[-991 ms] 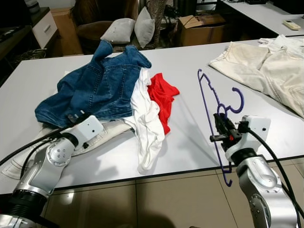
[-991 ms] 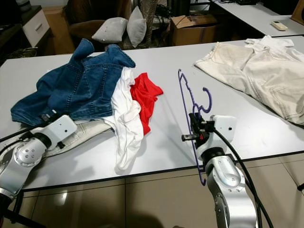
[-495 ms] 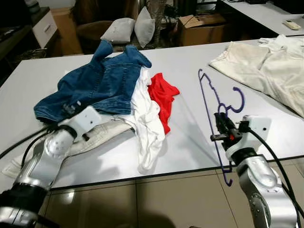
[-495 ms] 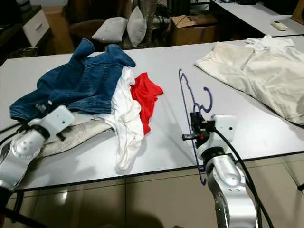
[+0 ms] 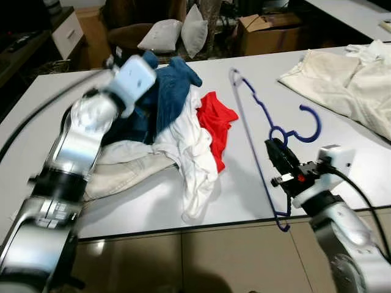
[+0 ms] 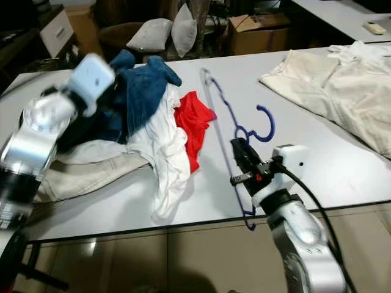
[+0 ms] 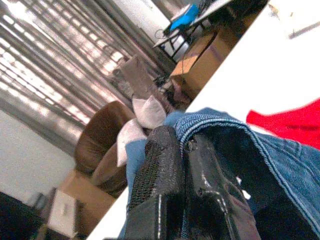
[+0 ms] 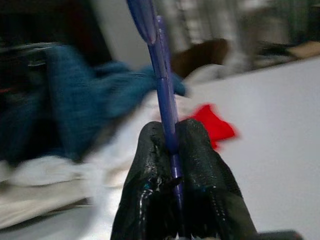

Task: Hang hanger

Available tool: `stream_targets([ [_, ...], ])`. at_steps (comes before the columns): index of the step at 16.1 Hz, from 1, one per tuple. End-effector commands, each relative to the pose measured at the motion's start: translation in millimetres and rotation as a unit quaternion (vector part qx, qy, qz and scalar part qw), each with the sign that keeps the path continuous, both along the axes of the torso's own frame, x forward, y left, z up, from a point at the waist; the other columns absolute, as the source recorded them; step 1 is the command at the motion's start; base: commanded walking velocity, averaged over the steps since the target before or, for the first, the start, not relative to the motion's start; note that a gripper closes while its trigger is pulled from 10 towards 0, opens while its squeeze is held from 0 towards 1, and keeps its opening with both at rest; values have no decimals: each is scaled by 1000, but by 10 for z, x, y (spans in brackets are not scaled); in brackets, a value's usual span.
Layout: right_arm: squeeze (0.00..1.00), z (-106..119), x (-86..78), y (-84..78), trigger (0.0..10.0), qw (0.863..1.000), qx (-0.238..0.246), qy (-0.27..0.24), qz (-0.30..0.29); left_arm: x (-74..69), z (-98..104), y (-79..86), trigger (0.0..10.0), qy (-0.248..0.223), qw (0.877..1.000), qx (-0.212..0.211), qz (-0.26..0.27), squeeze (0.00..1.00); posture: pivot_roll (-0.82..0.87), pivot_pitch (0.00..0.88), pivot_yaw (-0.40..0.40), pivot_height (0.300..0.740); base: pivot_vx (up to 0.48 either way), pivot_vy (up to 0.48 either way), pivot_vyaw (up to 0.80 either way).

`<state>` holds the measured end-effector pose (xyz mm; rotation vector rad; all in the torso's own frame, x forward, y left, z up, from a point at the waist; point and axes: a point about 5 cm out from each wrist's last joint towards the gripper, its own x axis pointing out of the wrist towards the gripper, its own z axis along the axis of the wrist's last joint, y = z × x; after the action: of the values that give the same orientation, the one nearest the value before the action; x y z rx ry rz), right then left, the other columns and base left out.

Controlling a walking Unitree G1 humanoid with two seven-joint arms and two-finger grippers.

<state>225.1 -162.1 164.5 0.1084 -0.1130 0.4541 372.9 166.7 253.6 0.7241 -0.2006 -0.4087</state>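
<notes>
Looking across the white table [image 5: 244, 183], you see the right gripper [image 5: 276, 160] clamped on the hanger [image 5: 256, 116] near its front edge, left gripper [image 7: 187, 165] clamped on denim [image 5: 168, 91], pillows [image 5: 177, 33] behind.

Two silver arms carry white wrist camera boxes and black cables. Each end effector has two long, textured black fingers [image 7: 200, 190].

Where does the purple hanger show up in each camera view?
Left eye view: purple hanger, right of centre, held by the right pincer.
Right eye view: centre, above the table.
Left wrist view: not in it.
Right wrist view: a bar between the fingers.
Shared landmark: red garment.
</notes>
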Motion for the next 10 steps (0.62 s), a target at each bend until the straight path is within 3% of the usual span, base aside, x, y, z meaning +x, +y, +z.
stream_targets([
  [1, 0, 110, -75, 25, 10000, 999, 16, -23, 38, 45, 130, 41, 0, -4, 1000, -12, 7, 0, 37, 0, 112, 740, 0, 0, 0],
  [3, 0, 179, -169, 18, 10000, 995, 32, -23, 87, 121, 268, 14, 0, -11, 1000, -23, 10, 0, 34, 0, 110, 740, 0, 0, 0],
  [6, 0, 161, -328, 27, 10000, 986, 2, 9, 167, 234, 446, 29, 0, -19, 999, -23, 24, 0, 23, 0, 113, 740, 0, 0, 0],
  [10, 0, -25, -286, 110, 10000, 977, -38, 75, 193, 254, 645, -72, 0, -26, 999, -40, -4, 0, 21, 0, 113, 740, 0, 0, 0],
])
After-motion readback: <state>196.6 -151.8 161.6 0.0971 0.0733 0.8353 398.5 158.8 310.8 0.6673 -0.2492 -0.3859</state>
